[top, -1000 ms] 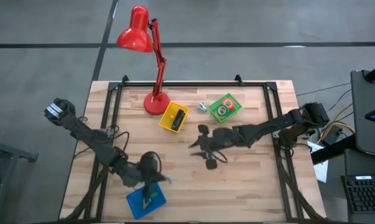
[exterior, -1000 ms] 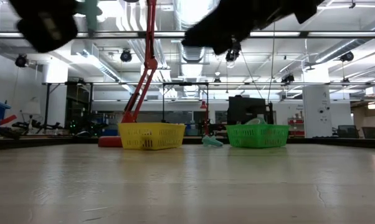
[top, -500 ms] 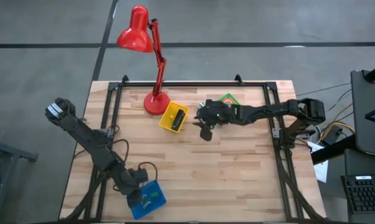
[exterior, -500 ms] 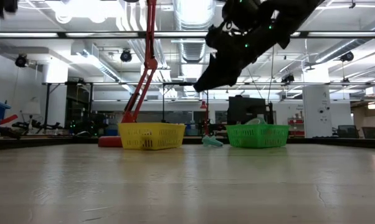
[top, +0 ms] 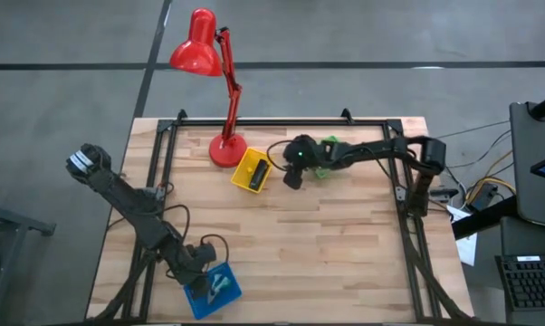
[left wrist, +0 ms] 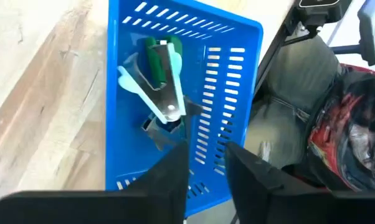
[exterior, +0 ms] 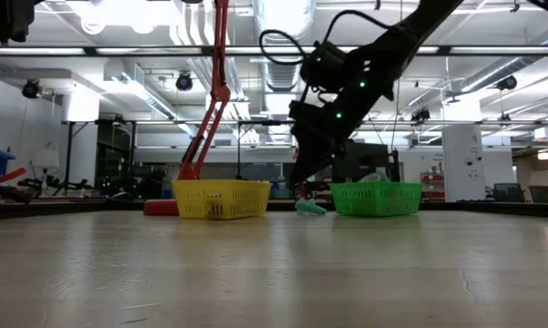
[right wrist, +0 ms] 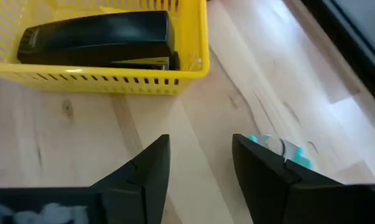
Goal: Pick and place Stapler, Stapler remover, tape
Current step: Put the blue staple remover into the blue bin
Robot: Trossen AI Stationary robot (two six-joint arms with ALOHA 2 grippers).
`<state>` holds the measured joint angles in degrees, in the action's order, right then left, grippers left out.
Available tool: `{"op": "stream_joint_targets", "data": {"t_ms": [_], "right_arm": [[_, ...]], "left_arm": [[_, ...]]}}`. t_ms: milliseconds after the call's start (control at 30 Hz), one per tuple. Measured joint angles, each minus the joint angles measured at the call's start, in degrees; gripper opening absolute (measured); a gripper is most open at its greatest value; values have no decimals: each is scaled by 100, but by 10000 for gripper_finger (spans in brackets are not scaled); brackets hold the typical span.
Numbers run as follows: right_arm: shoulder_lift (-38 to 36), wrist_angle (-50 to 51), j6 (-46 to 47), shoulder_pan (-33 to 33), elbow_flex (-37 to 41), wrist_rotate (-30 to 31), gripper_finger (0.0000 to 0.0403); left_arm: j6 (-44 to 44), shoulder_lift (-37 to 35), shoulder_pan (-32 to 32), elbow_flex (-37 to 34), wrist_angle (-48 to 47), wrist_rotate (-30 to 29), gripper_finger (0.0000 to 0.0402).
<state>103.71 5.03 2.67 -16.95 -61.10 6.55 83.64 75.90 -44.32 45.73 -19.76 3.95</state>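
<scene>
The black stapler (right wrist: 97,34) lies flat in the yellow basket (right wrist: 113,81), which also shows in the high view (top: 253,170). A teal stapler remover (right wrist: 281,149) lies on the wood between the yellow basket and the green basket (top: 329,145). My right gripper (top: 289,177) hangs open low over the table near that remover, its fingers (right wrist: 147,168) touching nothing. My left gripper (left wrist: 206,152) is open above the blue basket (left wrist: 237,93), where stapler removers (left wrist: 159,87) lie. My right arm covers the green basket, so no tape rolls show.
A red desk lamp stands on its base (top: 227,149) at the far edge beside the yellow basket. A black frame rail (top: 282,120) borders the far and side edges. The blue basket (top: 211,290) sits at the near left corner. Bare wood spans the table's middle and near right.
My right gripper has travelled from the table's middle toward the far edge and come down between the yellow and green baskets. My left gripper has shifted a little toward the near edge, settling over the blue basket.
</scene>
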Motion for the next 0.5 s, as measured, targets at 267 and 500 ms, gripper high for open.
{"op": "stream_joint_targets", "data": {"t_ms": [267,500], "right_arm": [[740,1124,-8,-185,-960,218,170],[1212,1906,-184,-197,-1618,742,152]], "left_arm": [[-62,-9,0,0,236,-28,147],[-159,-9,-2,0,314,-43,149]]}}
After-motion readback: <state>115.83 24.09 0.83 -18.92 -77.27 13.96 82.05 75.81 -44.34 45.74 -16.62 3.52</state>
